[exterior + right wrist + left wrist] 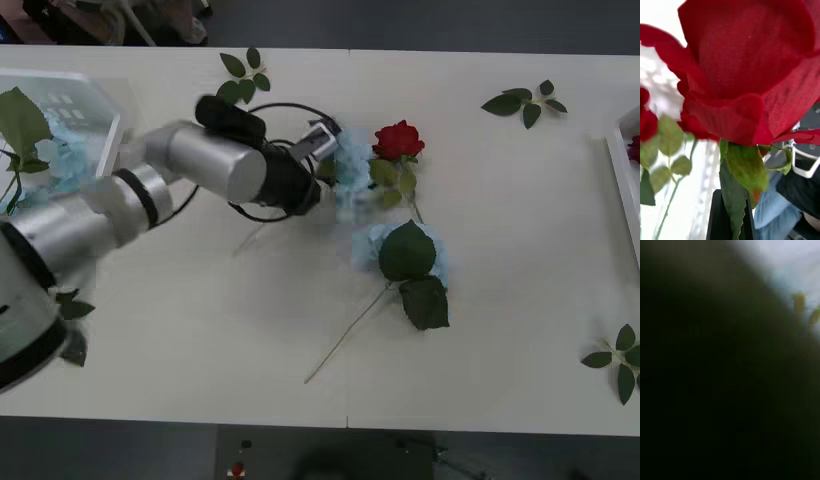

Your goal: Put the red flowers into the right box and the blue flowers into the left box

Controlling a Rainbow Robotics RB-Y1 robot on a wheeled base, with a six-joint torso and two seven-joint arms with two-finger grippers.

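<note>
1. We see the left arm reaching across the white surface (200, 330) toward its middle; its left pincer (335, 150) sits at a pale-blue flower head (352, 165), just left of the red rose (398, 139) lying far of centre.
2. Left pincer state: we cannot tell, the wrist hides the fingers in the front view and the left wrist view is dark blur.
3. That rose is on the surface, bloom far, stem and leaves running near, touching the blue head beside it.
4. A second blue flower (372, 245) lies just near of the rose, mostly under two big dark-green leaves (408, 252), its thin stem trailing near-left.
5. Left box (100, 110) is at the far-left edge; blue flowers (62, 160) with leaves already lie in it.
6. Right box (622, 185) shows as a white rim at the right edge, with a bit of red (634, 148) inside.
7. Right wrist view: a big red rose bloom (752, 67) close up, its green leaf (738, 176) hanging down over a black finger (720, 221). More red petals (646, 120) and small leaves alongside.
8. Right pincer state: shut; the leaf covers the tips.
9. Loose leaf sprigs lie far-left of centre (245, 78), far-right (525, 102) and near-right (618, 360).
</note>
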